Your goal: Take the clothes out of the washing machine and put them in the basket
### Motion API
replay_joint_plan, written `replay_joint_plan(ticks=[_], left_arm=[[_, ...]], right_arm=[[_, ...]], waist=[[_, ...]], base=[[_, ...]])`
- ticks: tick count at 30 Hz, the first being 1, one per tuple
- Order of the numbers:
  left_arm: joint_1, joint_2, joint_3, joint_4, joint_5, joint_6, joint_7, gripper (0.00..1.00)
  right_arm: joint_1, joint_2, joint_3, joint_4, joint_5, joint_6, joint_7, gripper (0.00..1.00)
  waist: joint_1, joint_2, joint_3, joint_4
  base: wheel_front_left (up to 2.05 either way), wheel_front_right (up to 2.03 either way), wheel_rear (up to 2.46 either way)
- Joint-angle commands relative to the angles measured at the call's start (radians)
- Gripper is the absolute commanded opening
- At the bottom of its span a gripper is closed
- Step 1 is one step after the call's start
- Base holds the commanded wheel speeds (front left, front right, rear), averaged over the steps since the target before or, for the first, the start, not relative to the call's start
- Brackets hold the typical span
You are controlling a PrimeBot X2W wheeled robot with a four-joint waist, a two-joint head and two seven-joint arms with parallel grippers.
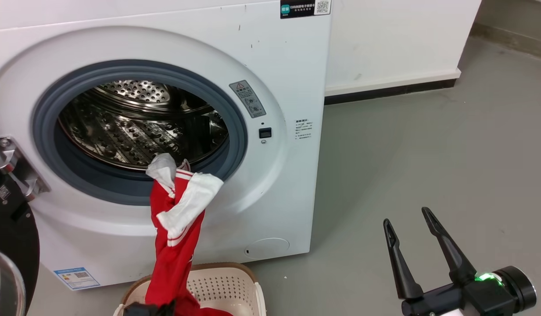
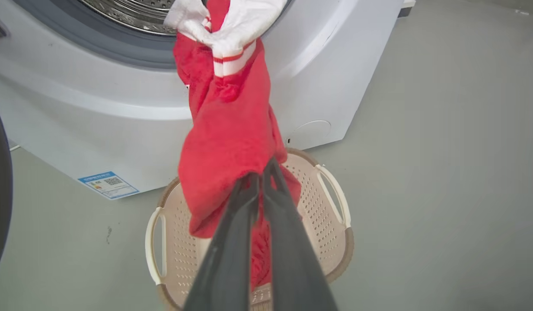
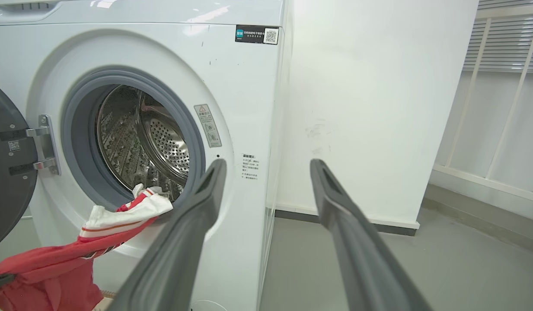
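Vertically, the garment (image 1: 176, 228) hangs out of the washer (image 1: 279, 184), white end up, down over the basket (image 1: 222, 285), its lower end pinched by the left tool (image 2: 261, 170), while the right tool (image 1: 406, 216) stands spread, empty.

Markings on the washing machine (image 1: 279, 184).
- Black sticker (image 1: 305, 8), top right corner of the front panel: a teal logo, white lettering too small to read, and a QR code.
- Grey warning label (image 1: 247, 98), right side of the door recess: a red triangle sign above pictograms.
- Printed text block (image 1: 303, 129), just right of the recess: lines illegible.
- Blue-and-white label (image 2: 108, 185), lower left corner of the front: a QR code, print unreadable.
- Small QR tag (image 3: 14, 145), on the door (image 3: 7, 194) beside the hinge.
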Motion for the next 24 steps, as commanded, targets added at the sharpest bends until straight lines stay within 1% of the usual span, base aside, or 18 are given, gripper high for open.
replay_joint_plan(ticks=[1, 12, 17, 22, 24], left_arm=[[0.002, -0.007, 0.0, 0.024, -0.003, -0.005, -0.01, 0.0], [-0.105, -0.07, 0.017, 0.264, -0.027, -0.052, -0.056, 0.0], [-0.186, -0.085, 0.033, 0.359, -0.031, -0.069, -0.063, 0.0], [-0.281, -0.08, 0.053, 0.459, -0.03, -0.094, -0.067, 0.0], [-0.319, -0.078, 0.064, 0.496, -0.032, -0.098, -0.068, 0.0]], right_arm=[[-0.002, 0.0, 0.003, 0.0, -0.005, -0.001, -0.002, 1.0], [-0.039, 0.0, 0.014, -0.006, -0.009, -0.001, -0.002, 1.0], [-0.085, 0.0, 0.018, -0.018, 0.001, -0.001, -0.002, 1.0], [-0.144, 0.0, 0.021, -0.031, 0.016, -0.001, -0.002, 1.0], [-0.169, 0.0, 0.025, -0.036, 0.02, -0.001, -0.002, 1.0]], waist=[[0.0, 0.0, 0.007, -0.009], [0.0, 0.0, 0.085, -0.055], [0.0, 0.0, 0.175, -0.076], [0.0, 0.0, 0.274, -0.096], [0.0, 0.0, 0.311, -0.105]], base=[[0.0, 0.0, 0.0], [0.0, 0.0, 0.0], [0.0, 0.0, 0.0], [0.0, 0.0, 0.0], [0.0, 0.0, 0.0]])
